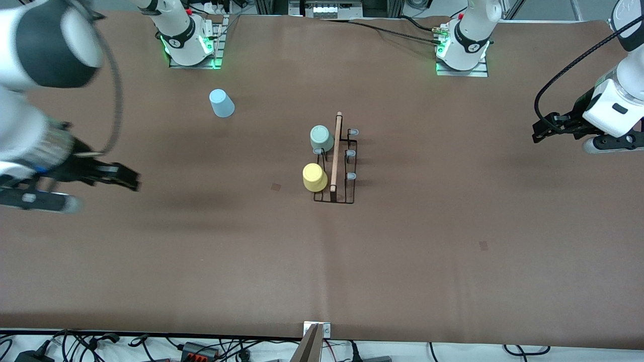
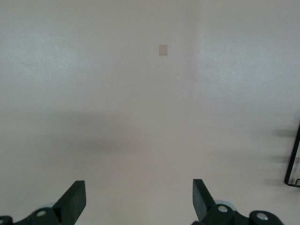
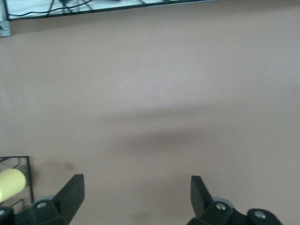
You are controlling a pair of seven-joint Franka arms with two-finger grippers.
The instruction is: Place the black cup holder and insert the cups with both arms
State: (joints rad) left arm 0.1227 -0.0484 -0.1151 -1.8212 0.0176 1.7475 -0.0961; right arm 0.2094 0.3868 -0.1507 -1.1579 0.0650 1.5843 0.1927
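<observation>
The black cup holder stands mid-table with its wooden handle on top. A mint green cup and a yellow cup sit on its prongs on the side toward the right arm's end. Three grey-tipped prongs on the side toward the left arm's end are bare. A light blue cup stands upside down on the table, near the right arm's base. My right gripper hangs open and empty over the table's right-arm end, with the yellow cup at its view's edge. My left gripper hangs open and empty over the left-arm end.
The arm bases stand along the table edge farthest from the front camera. Cables and a metal bracket line the nearest edge. Small square marks lie on the brown table. A corner of the holder shows in the left wrist view.
</observation>
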